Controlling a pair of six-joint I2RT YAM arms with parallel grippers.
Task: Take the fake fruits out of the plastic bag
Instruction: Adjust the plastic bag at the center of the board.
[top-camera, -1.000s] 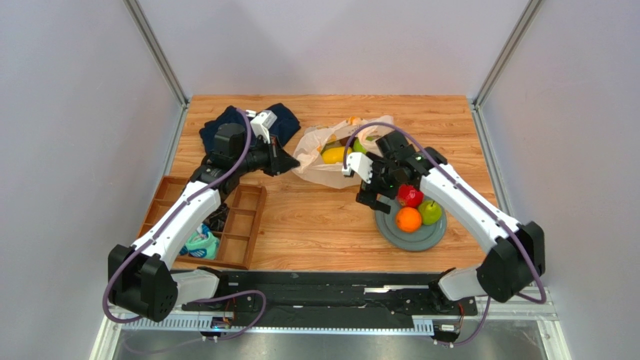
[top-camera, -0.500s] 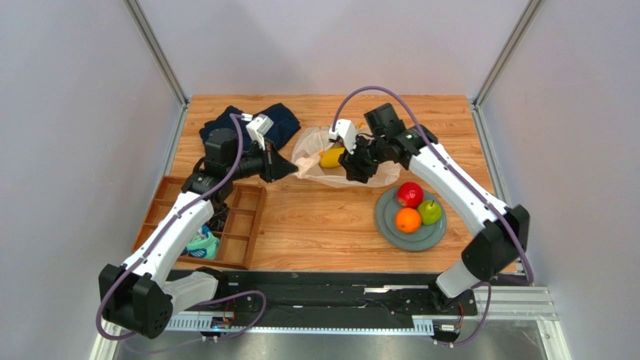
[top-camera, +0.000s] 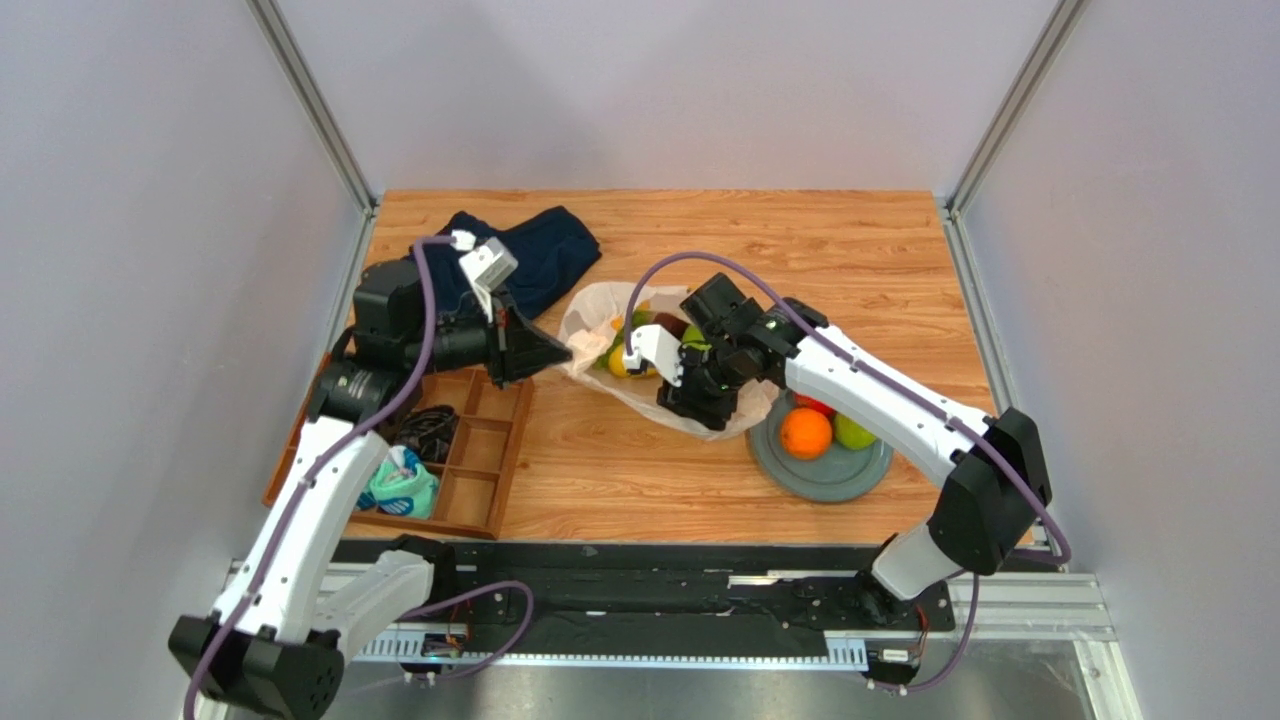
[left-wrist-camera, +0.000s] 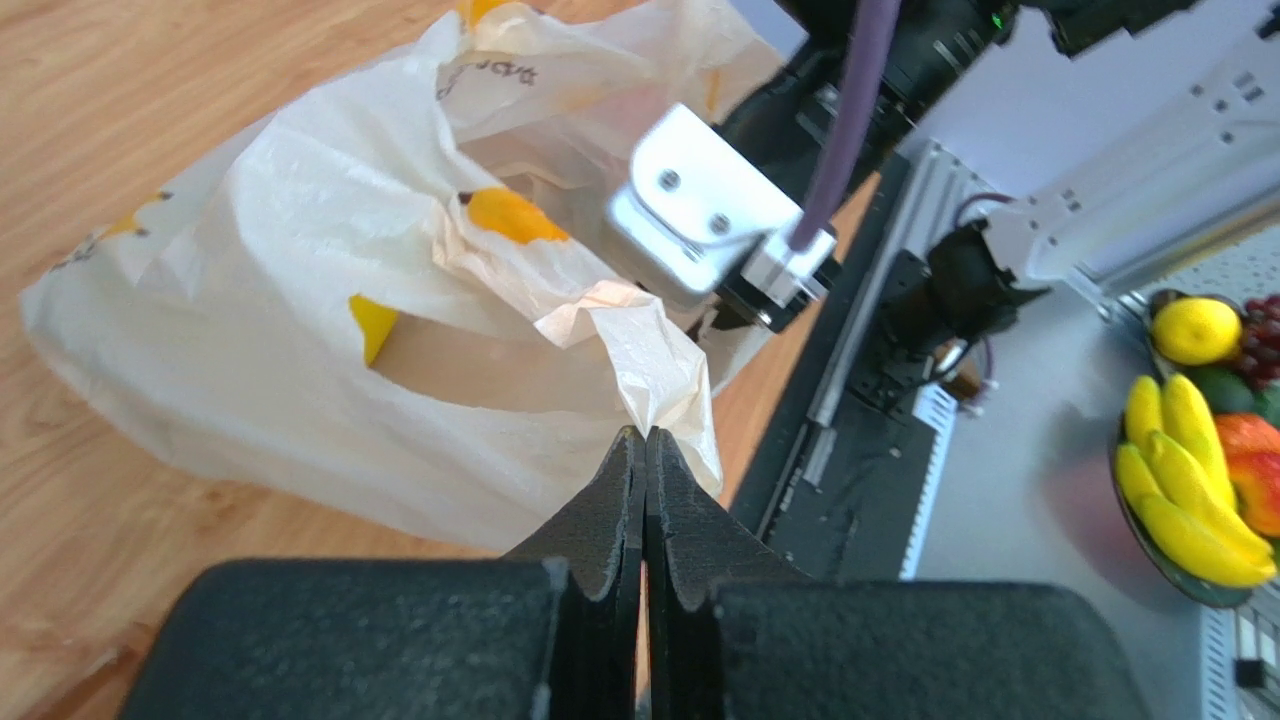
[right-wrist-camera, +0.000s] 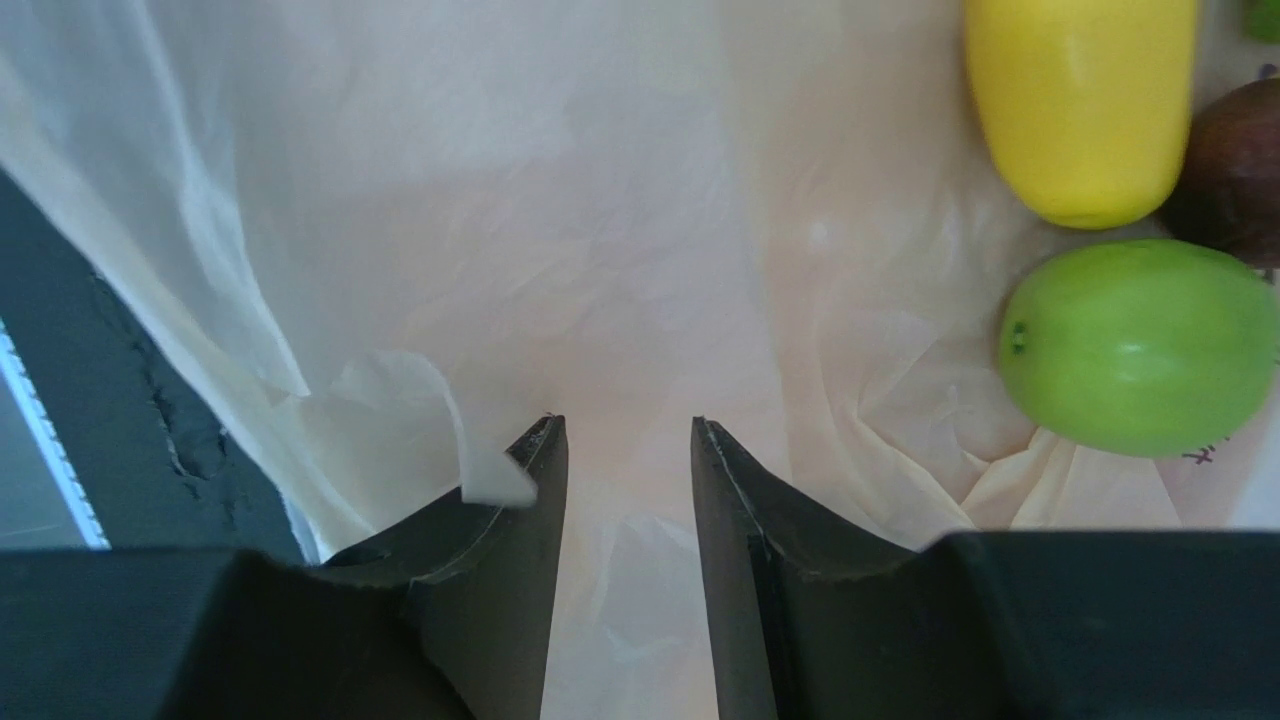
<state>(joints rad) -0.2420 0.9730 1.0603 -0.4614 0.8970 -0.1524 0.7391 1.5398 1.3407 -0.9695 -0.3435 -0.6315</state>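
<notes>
Left gripper (left-wrist-camera: 646, 450): pinched plastic bag (left-wrist-camera: 301, 300) edge.
Right gripper (right-wrist-camera: 619, 450): hung narrowly spread inside bag.
Nearby: lay 1 green apple (right-wrist-camera: 1138, 348), 1 yellow fruit (right-wrist-camera: 1079, 98).

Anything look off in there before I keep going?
The right hand is inside the plastic bag with its fingers apart over bare film, not over a fruit: the green apple and yellow fruit lie off to one side. The left hand pinches the bag's edge.

Both arms lean inward, grippers nearly meeting.
Left gripper (left-wrist-camera: 646, 435), aimed at 3 o'clock, pinches a fold of the plastic bag (left-wrist-camera: 271, 345); right gripper (right-wrist-camera: 628, 428), stretched toward 10 o'clock, points down, jaws narrowly apart.
</notes>
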